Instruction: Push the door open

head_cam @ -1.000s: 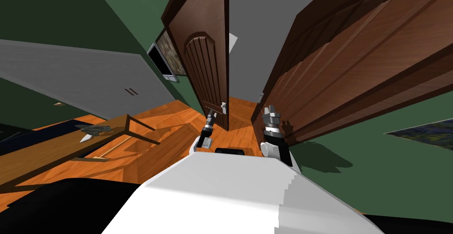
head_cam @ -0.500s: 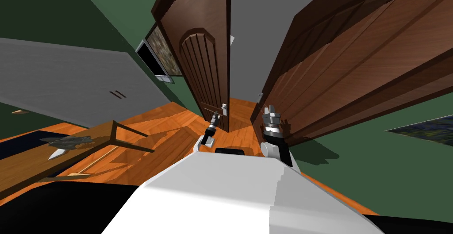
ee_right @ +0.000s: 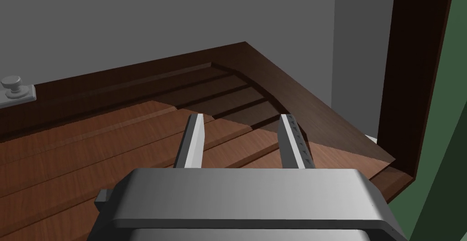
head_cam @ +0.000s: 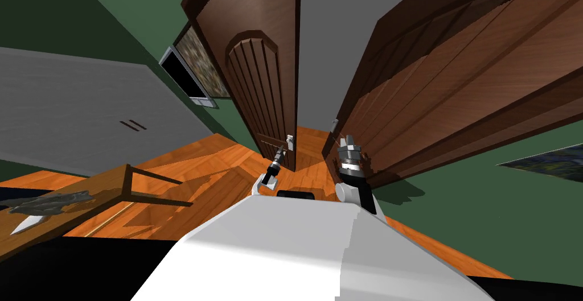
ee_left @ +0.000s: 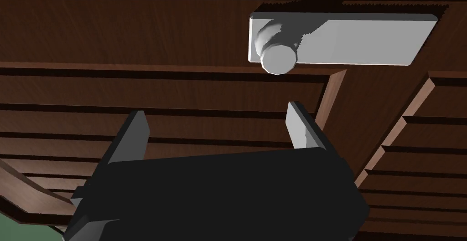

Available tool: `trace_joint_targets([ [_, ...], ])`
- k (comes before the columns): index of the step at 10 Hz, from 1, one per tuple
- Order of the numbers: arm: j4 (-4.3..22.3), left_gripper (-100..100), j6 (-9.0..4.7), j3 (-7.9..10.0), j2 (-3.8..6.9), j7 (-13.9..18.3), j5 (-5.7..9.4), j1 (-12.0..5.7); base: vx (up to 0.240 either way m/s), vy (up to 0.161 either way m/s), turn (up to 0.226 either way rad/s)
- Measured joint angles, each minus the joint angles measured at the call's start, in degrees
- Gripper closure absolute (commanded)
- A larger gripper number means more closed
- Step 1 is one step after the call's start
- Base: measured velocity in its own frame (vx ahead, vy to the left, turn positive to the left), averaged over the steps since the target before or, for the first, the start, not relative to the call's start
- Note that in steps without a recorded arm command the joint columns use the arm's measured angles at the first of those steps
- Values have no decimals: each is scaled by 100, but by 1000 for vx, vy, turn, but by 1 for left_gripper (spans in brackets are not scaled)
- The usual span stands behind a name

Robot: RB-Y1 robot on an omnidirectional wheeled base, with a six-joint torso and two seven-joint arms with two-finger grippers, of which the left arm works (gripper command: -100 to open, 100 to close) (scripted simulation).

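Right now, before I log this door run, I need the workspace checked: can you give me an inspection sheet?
Surface: orange wood floor.
Job's things: brown door partly open, grey knob on its plate.
Clutter: table to my left with a dark grey item on it.
Tools: left tool open, close to the door by the knob; right tool open, holding nothing.
Cables: nothing seen.
Surroundings: green walls, framed picture, second brown panelled door to my right.

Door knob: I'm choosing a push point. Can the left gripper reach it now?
Likely yes: the open left gripper faces the brown door, the grey knob just beyond its fingertips, nothing between.
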Motion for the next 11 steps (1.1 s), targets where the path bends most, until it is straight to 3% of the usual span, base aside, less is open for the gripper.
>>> trace_joint_targets([
  [2, 318, -100, 12, -80, 16, 20, -9, -107, 75, 131, -97],
  [3, 457, -100, 73, -142, -20, 11, -31, -174, 97, 183, -155],
  [5, 700, -100, 193, -241, 23, 42, -37, -285, 35, 134, -49],
  [11, 990, -100, 119, -137, -74, 10, -18, -440, 188, -51, -33],
])
